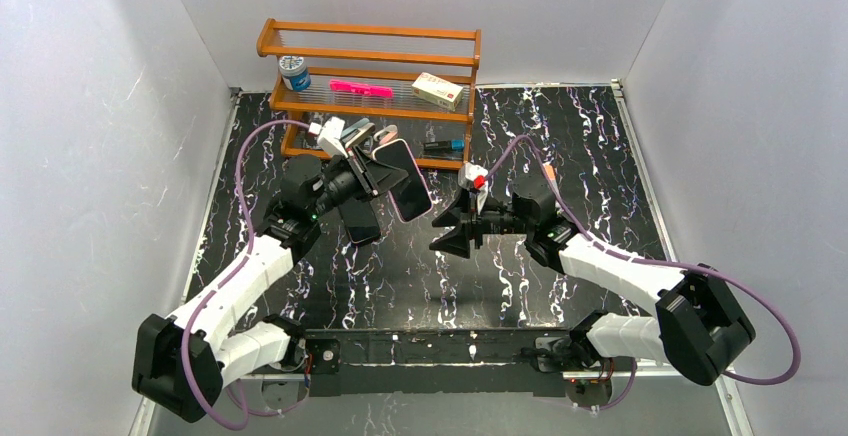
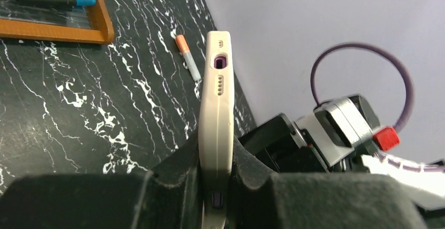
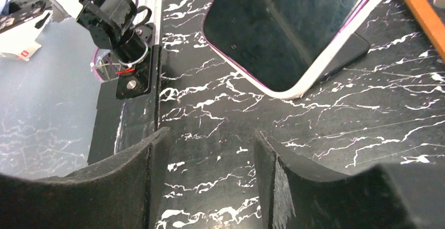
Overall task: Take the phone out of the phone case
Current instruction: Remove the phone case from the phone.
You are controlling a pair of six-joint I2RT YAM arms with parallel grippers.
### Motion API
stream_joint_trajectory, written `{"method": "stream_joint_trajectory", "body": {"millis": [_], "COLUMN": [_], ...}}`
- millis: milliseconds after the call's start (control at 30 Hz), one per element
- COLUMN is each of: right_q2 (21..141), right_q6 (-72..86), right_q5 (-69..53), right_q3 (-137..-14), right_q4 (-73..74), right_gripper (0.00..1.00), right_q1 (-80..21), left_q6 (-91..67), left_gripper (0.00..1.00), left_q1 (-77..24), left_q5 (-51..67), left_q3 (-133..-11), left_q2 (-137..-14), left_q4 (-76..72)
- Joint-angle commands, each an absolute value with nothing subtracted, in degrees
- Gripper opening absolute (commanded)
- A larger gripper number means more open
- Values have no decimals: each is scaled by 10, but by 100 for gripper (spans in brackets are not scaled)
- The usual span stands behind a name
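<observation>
Top external view: nearest, the right end effector [image 1: 452,232] hovers in front of the brown wooden three-tier rack [image 1: 372,56], its jaws spread wide and empty above the black white-veined marbled surface [image 1: 400,276]. Just beyond, closer to the rack, the left end effector [image 1: 385,171] is clamped on the cream silicone phone case [image 1: 412,194], held tilted off the surface. The dark-screened, purple-rimmed phone [image 3: 278,24] sits inside it. An orange-capped grey marker [image 2: 187,56] lies by the rack's right end.
</observation>
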State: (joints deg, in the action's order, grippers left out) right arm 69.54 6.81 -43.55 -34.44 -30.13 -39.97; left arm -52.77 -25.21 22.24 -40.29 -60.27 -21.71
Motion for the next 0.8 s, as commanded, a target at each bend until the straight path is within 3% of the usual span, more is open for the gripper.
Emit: {"method": "stream_joint_trajectory", "body": {"millis": [0,367,767], "right_q2": [679,711,747], "right_q6": [37,22,-27], "right_q5": [-482,-527,-605], "right_q3": [-377,-447,-510], "right_q4": [-249,-229,-156], "right_gripper": [68,72,62], "right_q1": [-388,-383,-384], "left_q6": [-394,-327,-296], "left_gripper": [0,0,0], "left_q1": [-251,-251,-251], "left_q5": [321,469,507], "left_q3": [-474,-524,-540], "left_q2": [-585,-598,-609], "left_q4": [-141,-147,-156]}}
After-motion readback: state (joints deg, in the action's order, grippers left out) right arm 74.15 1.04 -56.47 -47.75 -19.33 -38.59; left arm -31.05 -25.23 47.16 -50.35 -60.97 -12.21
